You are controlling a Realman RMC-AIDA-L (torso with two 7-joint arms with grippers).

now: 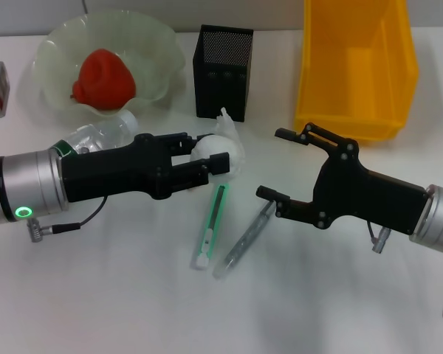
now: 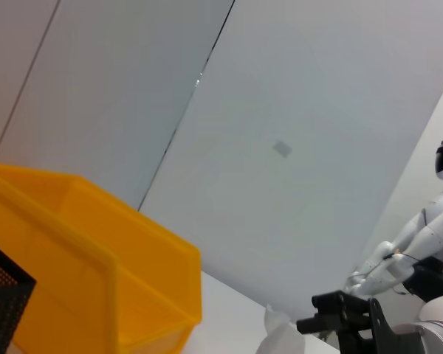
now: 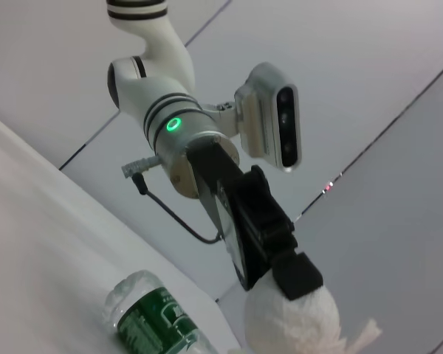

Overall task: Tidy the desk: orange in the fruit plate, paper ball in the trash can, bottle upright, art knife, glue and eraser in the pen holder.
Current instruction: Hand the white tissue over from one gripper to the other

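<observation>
The left arm hides most of the bottle (image 1: 96,136); the trash can (image 1: 354,66) is cut off at the head view's top edge.

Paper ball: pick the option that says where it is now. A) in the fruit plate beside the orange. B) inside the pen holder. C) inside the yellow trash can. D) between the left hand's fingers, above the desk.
D: the head view shows the paper ball clamped between the fingers of the left hand, short of the trash can; the right wrist view agrees.
</observation>
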